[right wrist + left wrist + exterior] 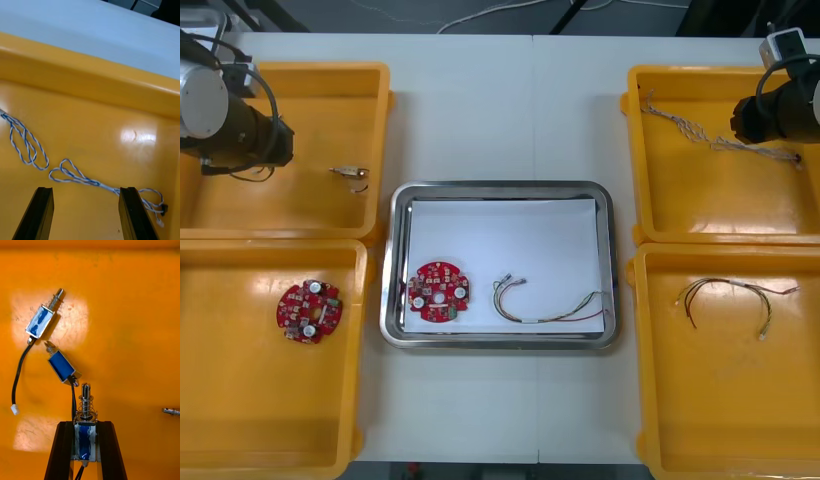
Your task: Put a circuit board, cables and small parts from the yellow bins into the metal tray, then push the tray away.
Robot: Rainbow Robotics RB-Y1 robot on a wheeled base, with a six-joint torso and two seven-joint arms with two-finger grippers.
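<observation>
Metal part [85, 410], small, stiff and light, is clamped by its body in the left pincer [86, 424] in the far left bin [131, 315], while the right pincer [85, 189] stands open over the limp twisted cable [90, 182], probably best pinched mid-strand.

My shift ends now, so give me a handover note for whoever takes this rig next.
Left gripper: jaws shut on a small metal part in the far left bin.
Right gripper: jaws open, astride the blue and white cable in the far right bin.
Done: circuit board and another cable lie in the metal tray.
To do: tray both picks, then push the tray away.
</observation>
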